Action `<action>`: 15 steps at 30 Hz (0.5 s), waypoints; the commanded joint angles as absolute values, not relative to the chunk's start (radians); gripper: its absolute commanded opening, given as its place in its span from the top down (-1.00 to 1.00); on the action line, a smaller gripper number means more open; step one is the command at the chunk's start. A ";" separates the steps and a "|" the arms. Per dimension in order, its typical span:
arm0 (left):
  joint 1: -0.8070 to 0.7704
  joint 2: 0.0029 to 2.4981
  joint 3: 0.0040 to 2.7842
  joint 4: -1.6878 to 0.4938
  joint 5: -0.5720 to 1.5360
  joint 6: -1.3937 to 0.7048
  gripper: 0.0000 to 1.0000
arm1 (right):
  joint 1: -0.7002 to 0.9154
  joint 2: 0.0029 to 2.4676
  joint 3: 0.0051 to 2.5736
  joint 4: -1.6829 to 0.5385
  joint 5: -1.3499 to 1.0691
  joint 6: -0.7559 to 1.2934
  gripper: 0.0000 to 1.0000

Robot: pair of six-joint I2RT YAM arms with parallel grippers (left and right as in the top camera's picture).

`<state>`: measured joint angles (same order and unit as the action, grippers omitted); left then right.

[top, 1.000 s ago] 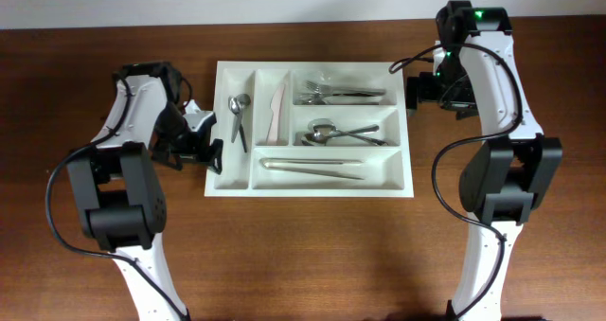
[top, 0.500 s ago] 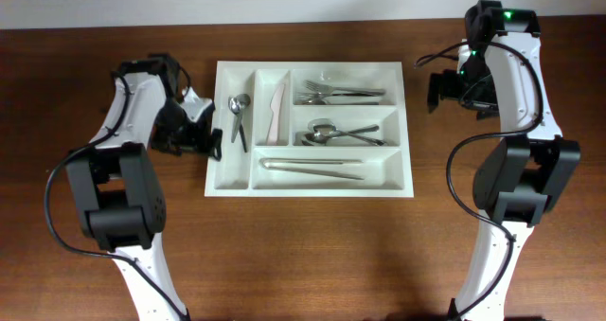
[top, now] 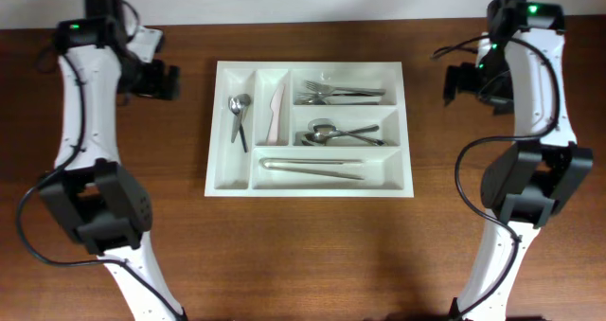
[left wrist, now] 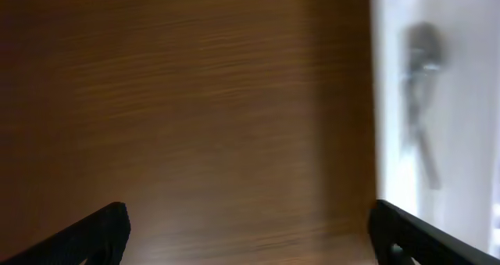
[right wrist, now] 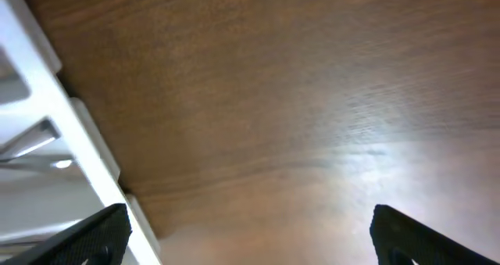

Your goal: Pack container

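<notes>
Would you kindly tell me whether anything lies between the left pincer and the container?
Nothing visible does: only wooden table surface lies between the open left pincer and the container, at its left wall.

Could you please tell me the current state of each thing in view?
container, flat on the table, every compartment filled
left gripper, open, empty, away from the container
right gripper, open, empty, away from the container
forks, in top long compartment
spoons, in middle long compartment
</notes>
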<state>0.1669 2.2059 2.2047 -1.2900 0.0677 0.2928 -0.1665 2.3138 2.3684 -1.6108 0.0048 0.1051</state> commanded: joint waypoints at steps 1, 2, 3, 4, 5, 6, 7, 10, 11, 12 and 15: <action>0.215 2.212 2.223 -1.295 0.001 0.278 -0.98 | -0.179 2.270 2.492 -1.660 0.038 0.105 -0.97; 0.230 2.212 2.223 -1.298 0.000 0.278 -0.98 | -0.179 2.251 2.538 -1.695 0.047 0.105 -0.97; 0.243 2.212 2.223 -1.299 0.000 0.278 -0.98 | -0.175 2.197 2.562 -1.699 0.049 0.105 -0.97; 0.249 2.212 2.223 -1.299 -0.001 0.278 -0.98 | -0.171 2.164 2.562 -1.699 0.051 0.105 -0.97; 0.254 2.212 2.223 -1.299 -0.001 0.278 -0.98 | -0.170 2.136 2.562 -1.699 0.049 0.105 -0.97; 0.259 2.212 2.223 -1.299 -0.001 0.278 -0.98 | -0.168 2.100 2.560 -1.699 0.044 0.108 -0.97; 0.261 2.212 2.223 -1.299 0.000 0.278 -0.98 | -0.163 2.067 2.555 -1.699 0.046 0.113 -0.97; 0.265 2.212 2.223 -1.299 0.000 0.278 -0.98 | -0.152 1.965 2.534 -1.699 0.046 0.113 -0.97; 0.265 2.212 2.223 -1.298 0.000 0.278 -0.98 | -0.148 1.928 2.520 -1.699 0.046 0.113 -0.97; 0.265 2.212 2.223 -1.299 0.000 0.278 -0.98 | -0.142 1.900 2.505 -1.699 0.046 0.113 -0.97; 0.265 2.212 2.223 -1.299 0.000 0.278 -0.98 | -0.128 1.799 2.411 -1.699 0.046 0.114 -0.97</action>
